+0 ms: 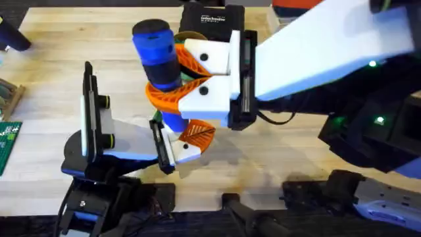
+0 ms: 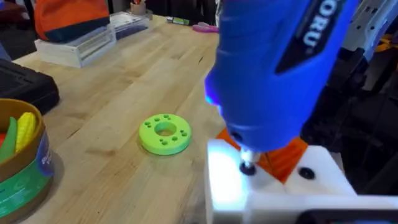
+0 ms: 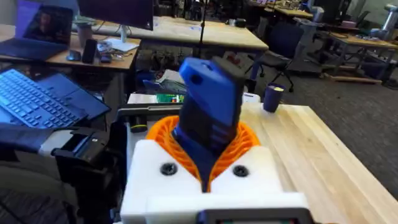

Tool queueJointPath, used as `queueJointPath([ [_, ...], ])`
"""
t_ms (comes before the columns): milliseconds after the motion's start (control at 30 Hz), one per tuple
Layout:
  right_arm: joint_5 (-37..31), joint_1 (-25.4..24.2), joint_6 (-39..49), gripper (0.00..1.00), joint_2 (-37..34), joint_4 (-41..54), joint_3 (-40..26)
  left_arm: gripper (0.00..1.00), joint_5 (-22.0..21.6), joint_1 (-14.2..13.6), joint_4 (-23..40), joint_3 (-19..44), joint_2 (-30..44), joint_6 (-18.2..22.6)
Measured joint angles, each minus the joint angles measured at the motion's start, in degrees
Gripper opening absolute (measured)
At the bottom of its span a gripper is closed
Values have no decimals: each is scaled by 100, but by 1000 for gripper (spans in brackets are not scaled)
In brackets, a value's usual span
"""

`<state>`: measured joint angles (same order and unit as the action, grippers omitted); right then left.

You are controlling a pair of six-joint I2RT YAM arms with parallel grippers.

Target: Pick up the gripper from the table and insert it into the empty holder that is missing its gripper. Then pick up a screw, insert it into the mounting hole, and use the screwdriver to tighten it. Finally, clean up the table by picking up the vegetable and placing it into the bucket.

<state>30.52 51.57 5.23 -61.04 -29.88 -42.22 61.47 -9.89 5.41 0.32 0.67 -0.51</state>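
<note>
My right gripper reaches across the middle of the table and is shut on the blue screwdriver, which stands upright between its orange ribbed pads. The screwdriver has its thin bit pressed on a small dark screw. That screw sits in a white gripper piece with an orange pad, at the left gripper, right below the right one. The bucket holds yellow and green toy produce. The vegetable is in view.
A lime-green disc with holes lies on the wood between the bucket and the screwdriver. A black case stands at the back, and a green circuit board lies at the left edge. Pink scissors and a clear box lie farther off.
</note>
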Motion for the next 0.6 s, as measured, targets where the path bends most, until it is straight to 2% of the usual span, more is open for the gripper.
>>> queueJointPath([
  [200,1,0,13,30,-14,-140,4,4,0,0,0,0,0,0],
  [433,2,0,-55,30,-42,-1367,28,4,-2,0,0,0,2,0],
  [600,37,-169,53,30,-42,-1080,28,4,-2,0,0,0,0,0],
])
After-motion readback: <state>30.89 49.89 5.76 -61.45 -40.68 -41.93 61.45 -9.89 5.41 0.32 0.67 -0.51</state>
